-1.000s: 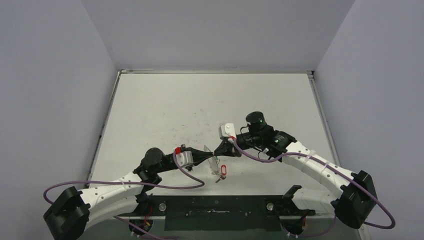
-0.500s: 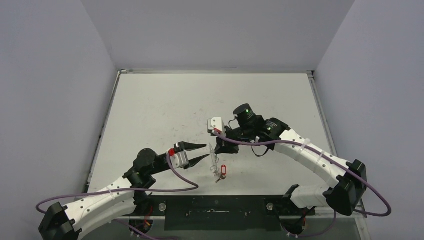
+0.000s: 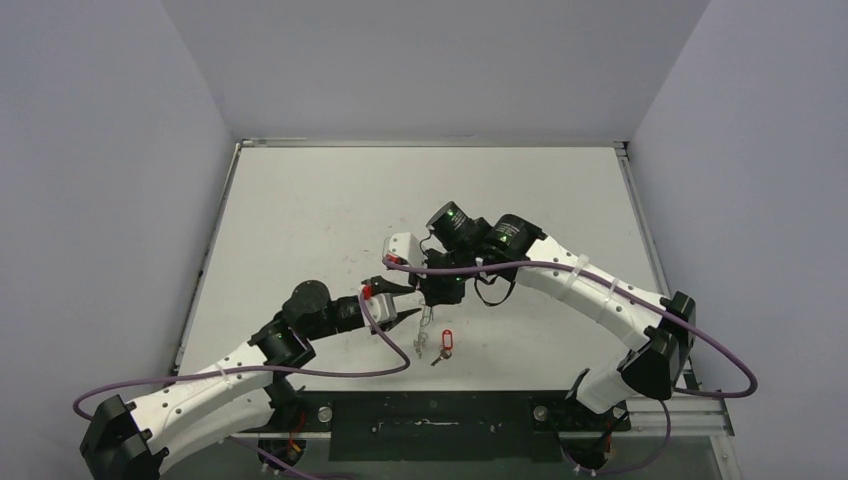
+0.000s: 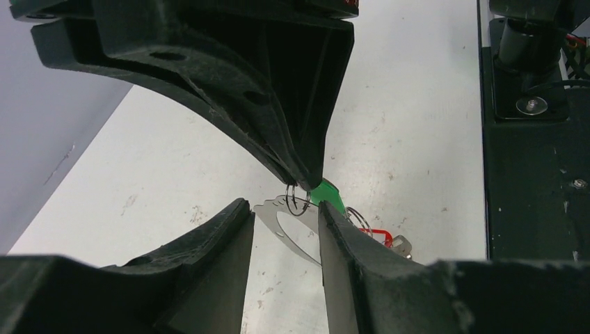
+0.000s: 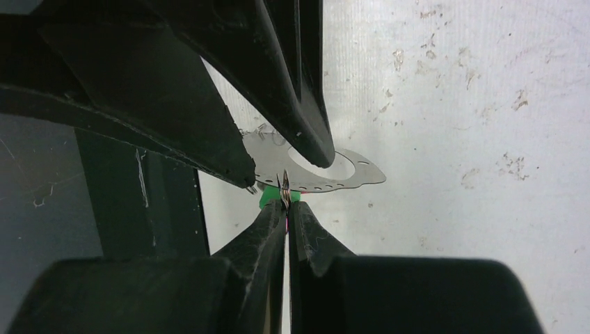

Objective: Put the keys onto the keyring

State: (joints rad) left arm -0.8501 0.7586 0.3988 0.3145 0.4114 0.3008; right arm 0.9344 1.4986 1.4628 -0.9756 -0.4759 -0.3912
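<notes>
My right gripper (image 5: 286, 205) is shut on a small wire split ring (image 4: 298, 200) that carries the green tag (image 4: 328, 196). It holds it well above the table. The keyring (image 4: 278, 217), a flat pale silvery loop, hangs at that ring and shows in the right wrist view (image 5: 351, 174). My left gripper (image 4: 282, 209) is open, with its fingers on either side of the keyring and the split ring. The red tag (image 3: 447, 343) lies on the table with a silver key (image 4: 400, 242) beside it. The green tag's key is hidden.
The white table (image 3: 330, 220) is scuffed and has a raised rim and grey walls on three sides. The black mounting plate (image 3: 440, 415) with the arm bases runs along the near edge, close in front of the red tag.
My left gripper opened and drew back left, then came forward round the keyring. My right gripper held the split ring in place.
</notes>
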